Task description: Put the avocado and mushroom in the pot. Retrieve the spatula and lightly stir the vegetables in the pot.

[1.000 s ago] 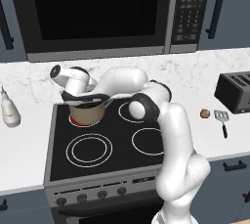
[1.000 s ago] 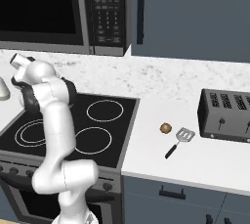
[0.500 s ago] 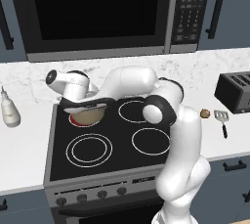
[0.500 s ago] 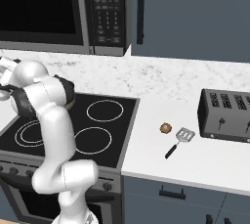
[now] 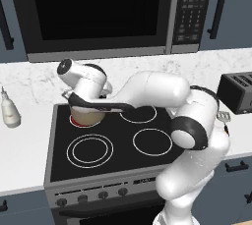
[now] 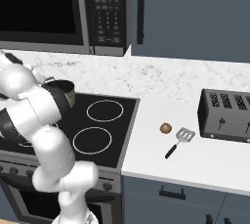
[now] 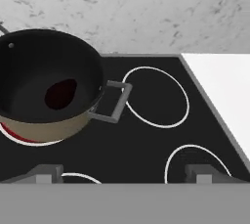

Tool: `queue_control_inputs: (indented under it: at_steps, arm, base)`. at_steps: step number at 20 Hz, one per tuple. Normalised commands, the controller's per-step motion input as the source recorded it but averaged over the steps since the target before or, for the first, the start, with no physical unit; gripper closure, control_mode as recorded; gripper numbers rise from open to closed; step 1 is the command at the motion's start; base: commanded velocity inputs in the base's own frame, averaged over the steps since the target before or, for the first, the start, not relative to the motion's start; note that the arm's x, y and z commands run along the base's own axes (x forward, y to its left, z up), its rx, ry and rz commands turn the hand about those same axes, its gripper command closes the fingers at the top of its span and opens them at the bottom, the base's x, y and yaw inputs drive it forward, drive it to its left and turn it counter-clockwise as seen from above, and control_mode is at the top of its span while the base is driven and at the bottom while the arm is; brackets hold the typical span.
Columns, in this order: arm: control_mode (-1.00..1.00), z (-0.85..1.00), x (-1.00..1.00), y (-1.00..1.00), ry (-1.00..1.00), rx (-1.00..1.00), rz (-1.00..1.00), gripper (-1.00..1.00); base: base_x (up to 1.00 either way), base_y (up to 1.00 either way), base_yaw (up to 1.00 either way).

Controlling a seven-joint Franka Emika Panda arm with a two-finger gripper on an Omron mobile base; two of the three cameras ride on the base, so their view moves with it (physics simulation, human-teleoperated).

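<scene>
The tan pot (image 7: 49,120) stands on the back left burner, which glows red. A dark oval avocado (image 7: 61,93) lies on its dark bottom. My gripper (image 7: 122,173) is open and empty, above and in front of the pot, facing the back wall. In the left base view the gripper (image 5: 96,103) covers most of the pot (image 5: 87,117). The brown mushroom (image 6: 165,128) lies on the white counter right of the stove. The spatula (image 6: 178,141) lies right beside it, its slotted head toward the toaster (image 6: 227,115).
A black stovetop (image 5: 118,155) has three more burners, all unlit. A white bottle (image 5: 9,112) stands on the counter left of the stove. A microwave (image 5: 98,13) hangs above the stove. The arm's elbow (image 6: 34,105) hides part of the stove in the right base view.
The hand has drawn up and back from the pot's mouth and turned, while the elbow swung out to the right. The jaws stay wide. Mushroom and spatula have not moved.
</scene>
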Motion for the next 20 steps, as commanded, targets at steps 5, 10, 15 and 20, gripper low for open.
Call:
queue_control_inputs:
  at_steps: [5, 10, 15, 20]
  arm:
    - [-1.0, 0.43, -0.32, -1.0, 0.0, 0.21, -0.03, -1.0]
    - [-1.0, 0.02, -0.32, -1.0, 0.07, 0.15, -0.01, -1.0]
    - [-1.0, -0.06, -0.16, -1.0, 0.12, 0.09, 0.0, -1.0]
    - [-1.0, -0.17, 0.0, -1.0, 0.2, 0.09, -0.01, -1.0]
  base:
    - [0.0, 0.0, 0.0]
    - [0.0, 0.0, 0.0]
    - [0.0, 0.0, 0.0]
    - [0.0, 0.0, 0.0]
